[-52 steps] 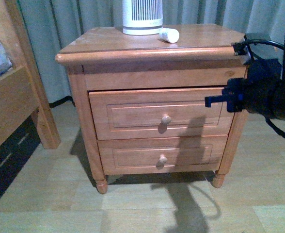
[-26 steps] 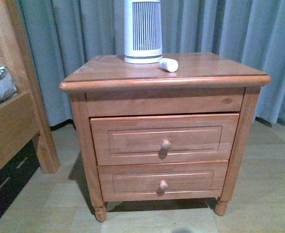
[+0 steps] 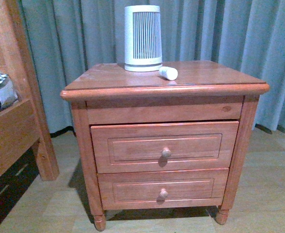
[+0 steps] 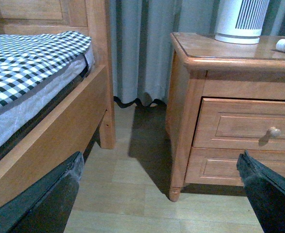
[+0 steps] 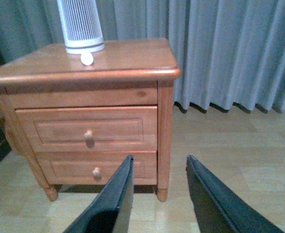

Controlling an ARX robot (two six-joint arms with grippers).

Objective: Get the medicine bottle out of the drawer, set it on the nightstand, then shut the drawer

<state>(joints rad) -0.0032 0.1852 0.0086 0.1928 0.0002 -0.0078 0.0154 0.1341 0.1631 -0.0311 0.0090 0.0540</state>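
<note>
One medicine bottle [image 3: 168, 73] lying on nightstand [image 3: 215, 75], unlabelled

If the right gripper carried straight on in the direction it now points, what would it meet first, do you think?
Probably the nightstand: the right gripper, open and empty, points at its lower right front corner, near the foot. Only bare floor lies between, though depth is hard to judge.

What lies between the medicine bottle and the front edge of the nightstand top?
Nothing: in the front view, bare wood runs from the medicine bottle to the nightstand edge.
</note>
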